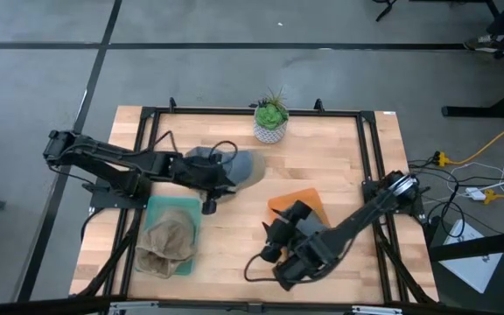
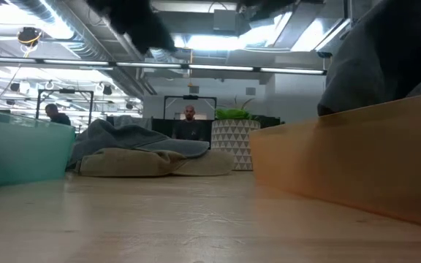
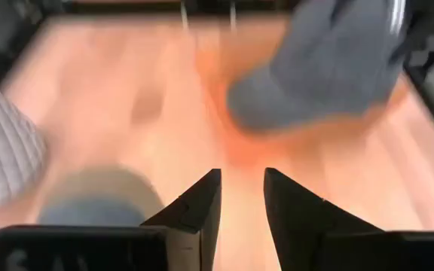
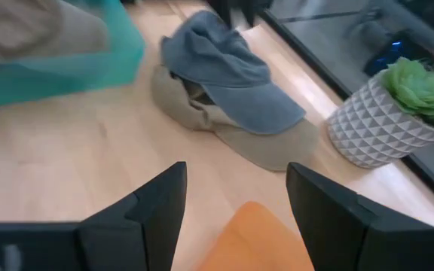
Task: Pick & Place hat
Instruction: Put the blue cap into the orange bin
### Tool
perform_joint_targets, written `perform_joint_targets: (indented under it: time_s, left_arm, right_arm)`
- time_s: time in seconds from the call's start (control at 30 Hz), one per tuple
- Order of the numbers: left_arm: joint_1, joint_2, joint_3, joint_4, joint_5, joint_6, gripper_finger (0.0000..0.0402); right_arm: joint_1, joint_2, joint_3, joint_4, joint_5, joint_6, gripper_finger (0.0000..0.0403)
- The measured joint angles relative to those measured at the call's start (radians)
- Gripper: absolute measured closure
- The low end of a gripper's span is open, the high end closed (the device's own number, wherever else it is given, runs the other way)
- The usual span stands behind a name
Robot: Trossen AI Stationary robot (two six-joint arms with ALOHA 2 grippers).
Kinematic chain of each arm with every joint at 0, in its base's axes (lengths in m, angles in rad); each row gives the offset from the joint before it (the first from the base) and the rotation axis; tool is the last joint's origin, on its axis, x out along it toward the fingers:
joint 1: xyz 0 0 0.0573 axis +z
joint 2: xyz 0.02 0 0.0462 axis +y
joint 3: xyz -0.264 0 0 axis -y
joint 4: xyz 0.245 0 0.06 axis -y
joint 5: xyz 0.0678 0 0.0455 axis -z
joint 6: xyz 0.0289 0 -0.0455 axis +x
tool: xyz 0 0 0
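A blue-grey cap point(image 4: 224, 75) lies on top of a beige hat point(image 4: 270, 143) on the wood table, near the pot; the pile point(image 2: 145, 153) also shows in the low view. Another beige hat point(image 1: 166, 241) lies on the teal tray point(image 1: 191, 208). A dark grey hat point(image 3: 330, 60) sits on the orange tray point(image 1: 309, 199). My left gripper point(image 3: 242, 177) hovers over the cap pile point(image 1: 239, 166), fingers a little apart with nothing between them. My right gripper point(image 4: 236, 177) stands open at the orange tray's near left edge point(image 4: 251, 241), pointing toward the pile.
A potted plant point(image 1: 271, 121) in a white patterned pot stands at the far middle. A black frame point(image 1: 367, 149) runs round the table top. Bare wood lies between the teal tray and the orange tray point(image 1: 234, 236). People show in the room beyond point(image 2: 188, 117).
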Motion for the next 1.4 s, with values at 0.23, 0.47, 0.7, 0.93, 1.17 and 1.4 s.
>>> perform_joint_targets:
  time_s: [0.23,0.47,0.7,0.93,1.17,1.4]
  left_arm:
    - [-0.004,0.022,0.0,-0.163,0.064,0.06,0.0311]
    - [-0.084,-0.009,0.0,-0.252,-0.059,0.071,0.032]
    - [-0.169,-0.018,0.0,-0.265,-0.168,0.045,0.0325]
    - [-0.237,-0.049,0.0,-0.33,-0.245,0.008,0.0325]
    - [-0.227,-0.066,0.0,-0.334,-0.254,0.003,0.0329]
    - [-0.186,-0.066,0.0,-0.322,-0.256,-0.013,0.033]
  right_arm:
    - [-0.04,0.068,0.0,0.001,0.018,0.002,0.0176]
    - [-0.136,0.108,0.0,0.095,-0.038,-0.004,0.0176]
    - [-0.317,0.107,0.0,0.304,-0.311,-0.26,0.0176]
    - [-0.426,0.107,0.0,0.342,-0.452,-0.395,0.0176]
    - [-0.449,0.087,-0.139,0.389,-0.45,-0.426,0.0176]
    - [-0.51,0.053,-0.363,0.808,-0.577,-0.576,0.0176]
